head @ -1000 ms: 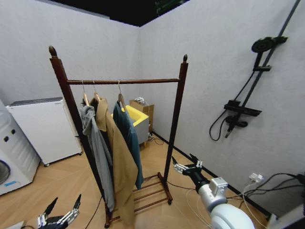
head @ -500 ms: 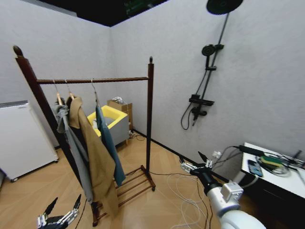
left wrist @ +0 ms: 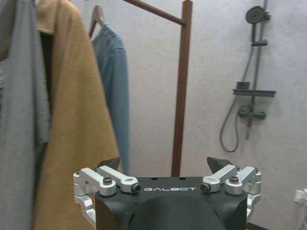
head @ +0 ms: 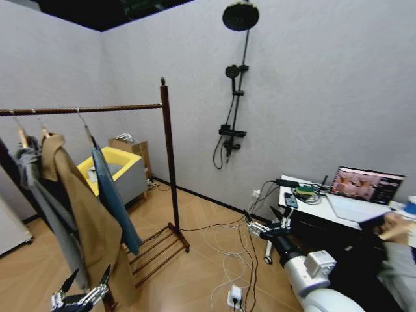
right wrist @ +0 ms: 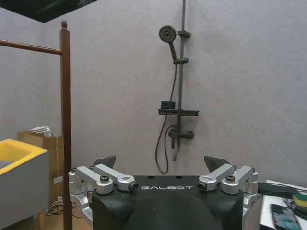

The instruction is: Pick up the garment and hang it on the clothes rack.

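Grey walls meet in a corner behind the wood-look floor (head: pixel 195 260), and out in front of that corner stands the clothes rack (head: pixel 167 156). My garment (head: pixel 112 188), the dark teal-blue one, hangs from a hanger on the rack's horizontal rail, nearest the post with the knob finial, its hem falling just above the slatted base shelf. Touching it on the side away from that post hangs a long tan coat (head: pixel 81 214), and beyond that a grey jacket (head: pixel 42 195), both on the same rail. Behind the rack, near the wall, sits a yellow tub (head: pixel 114 166) with a cardboard box (head: pixel 130 148) beside it. Farther along the wall a black shower fitting (head: pixel 233 104) runs up to a round head. White cables (head: pixel 227 253) trail across the floor below it. At the right edge of the head view a bench (head: pixel 312 211) carries an open laptop (head: pixel 364 188) and a phone.

My left tool (head: pixel 81 296) hangs low, near the foot of the tan coat, its fingers spread and holding nothing; from its wrist I see the coat and garment close ahead. My right tool (head: pixel 266 226) reaches forward over the cables, well apart from the rack, fingers likewise spread and empty.
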Controlling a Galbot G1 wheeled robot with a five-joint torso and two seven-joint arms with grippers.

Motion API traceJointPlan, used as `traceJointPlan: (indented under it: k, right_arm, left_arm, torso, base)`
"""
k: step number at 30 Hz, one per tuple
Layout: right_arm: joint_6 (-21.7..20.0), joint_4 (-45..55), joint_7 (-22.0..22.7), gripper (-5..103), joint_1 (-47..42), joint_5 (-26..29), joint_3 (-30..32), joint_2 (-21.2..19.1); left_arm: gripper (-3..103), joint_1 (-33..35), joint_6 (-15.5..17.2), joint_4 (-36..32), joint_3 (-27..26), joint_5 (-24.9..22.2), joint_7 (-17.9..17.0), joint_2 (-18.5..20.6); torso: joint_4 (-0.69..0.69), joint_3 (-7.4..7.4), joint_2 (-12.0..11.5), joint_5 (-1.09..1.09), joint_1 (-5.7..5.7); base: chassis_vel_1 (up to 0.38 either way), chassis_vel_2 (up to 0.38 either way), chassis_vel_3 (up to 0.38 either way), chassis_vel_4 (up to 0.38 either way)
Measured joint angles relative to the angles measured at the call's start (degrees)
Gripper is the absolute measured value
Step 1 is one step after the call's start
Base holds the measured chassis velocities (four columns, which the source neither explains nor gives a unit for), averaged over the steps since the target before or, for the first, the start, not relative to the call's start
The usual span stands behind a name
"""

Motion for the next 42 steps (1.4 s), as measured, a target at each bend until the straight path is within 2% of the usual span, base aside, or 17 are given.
traceJointPlan:
  k: [3,5,8,11,14,17,20,21,23,27,29,42]
  right_arm:
    - [0.4,-0.2,-0.1,100,0.0,0.0,0.2,0.0]
    - [1.0,-0.6,-0.3,100,0.1,0.0,0.2,0.1]
    - [1.3,-0.9,-0.4,100,0.1,-0.2,0.1,0.3]
    - [1.4,-1.2,-0.9,100,0.2,-0.3,-0.1,0.5]
    - [1.6,-1.5,-1.0,100,0.5,-0.3,-0.3,0.6]
    - [1.8,-1.8,-1.2,100,1.0,-0.3,-1.1,0.7]
    - [3.0,-2.6,-1.7,100,1.2,-0.5,-1.7,0.9]
    - [3.7,-2.9,-2.1,100,1.2,-0.9,-2.0,1.0]
    - [4.0,-3.2,-2.3,100,1.1,-1.2,-2.3,1.1]
    - [4.2,-3.3,-2.6,100,0.5,-2.3,-3.5,1.4]
    - [4.4,-3.4,-2.7,100,0.5,-2.5,-3.8,1.5]
    - [4.3,-3.5,-3.1,100,0.5,-3.1,-4.2,1.6]
  left_arm:
    - [100,0.0,0.0,0.0,0.0,0.0,0.0,0.0]
    - [100,0.0,0.0,0.0,0.0,0.0,0.0,0.0]
    - [100,0.0,0.0,0.0,0.0,0.0,0.0,0.0]
    - [100,0.0,0.0,0.0,0.0,0.0,0.0,0.0]
    - [100,0.0,0.0,0.0,0.0,0.0,0.0,0.0]
    - [100,0.0,0.0,0.0,0.0,0.0,0.0,0.0]
    - [100,0.0,0.0,0.0,0.0,0.0,0.0,0.0]
    - [100,0.0,0.0,0.0,0.0,0.0,0.0,0.0]
    - [100,0.0,0.0,0.0,0.0,0.0,0.0,0.0]
    - [100,0.0,0.0,0.0,0.0,0.0,0.0,0.0]
    - [100,0.0,0.0,0.0,0.0,0.0,0.0,0.0]
    - [100,0.0,0.0,0.0,0.0,0.0,0.0,0.0]
  torso:
    - [0.0,0.01,0.0,0.04,0.02]
    - [-0.01,-0.01,0.0,-0.02,-0.01]
    - [0.01,0.01,0.0,0.03,0.01]
    - [-0.01,-0.01,0.0,-0.03,-0.03]
    - [0.0,0.0,0.0,0.03,-0.02]
    - [0.0,-0.02,0.0,-0.03,-0.04]
    - [-0.01,-0.01,0.0,0.05,-0.05]
    - [0.02,-0.03,0.0,0.0,-0.07]
    - [0.03,-0.03,0.1,-0.03,-0.07]
    - [-0.04,-0.01,0.0,0.07,-0.04]
    - [-0.02,0.0,0.0,-0.01,-0.02]
    - [0.0,0.0,0.0,0.02,0.01]
  base:
    - [0.05,-0.273,-0.293,0.033]
    - [0.046,-0.299,-0.296,0.075]
    - [0.109,-0.348,-0.352,0.104]
    - [0.119,-0.38,-0.351,0.124]
    - [0.145,-0.393,-0.403,0.14]
    - [0.129,-0.407,-0.385,0.148]
    - [0.136,-0.36,-0.35,0.129]
    - [0.017,-0.309,-0.294,0.045]
    - [-0.045,-0.082,-0.249,0.045]
    - [-0.104,-0.133,-0.221,-0.079]
    - [-0.199,-0.146,-0.125,-0.143]
    - [-0.116,-0.117,-0.115,-0.131]
